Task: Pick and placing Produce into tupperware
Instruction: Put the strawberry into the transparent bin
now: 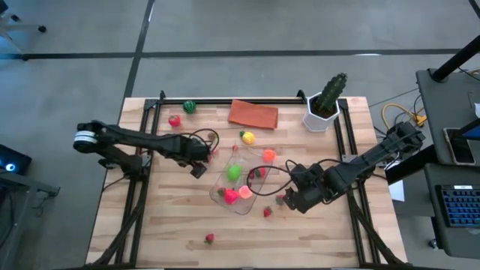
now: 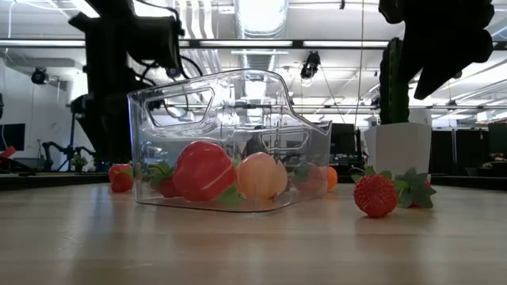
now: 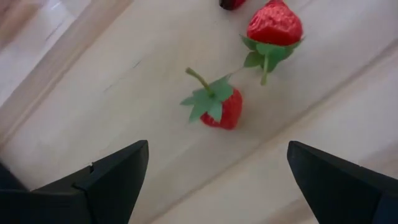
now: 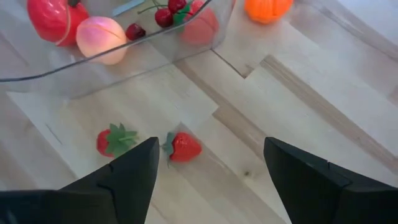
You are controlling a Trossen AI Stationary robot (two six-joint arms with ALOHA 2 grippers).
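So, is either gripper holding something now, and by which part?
Nothing is held. The left gripper and the right gripper are both open and empty, each above loose strawberries on the table.

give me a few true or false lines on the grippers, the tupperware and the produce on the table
1. The tupperware holds several pieces of produce. True.
2. The right gripper is shut on a strawberry. False: it is open, above the table, holding nothing.
3. The left gripper is open. True.
4. The cactus sits inside the tupperware. False: it stands in a white pot near the table's corner.
5. All strawberries are packed. False: strawberries lie on the table.
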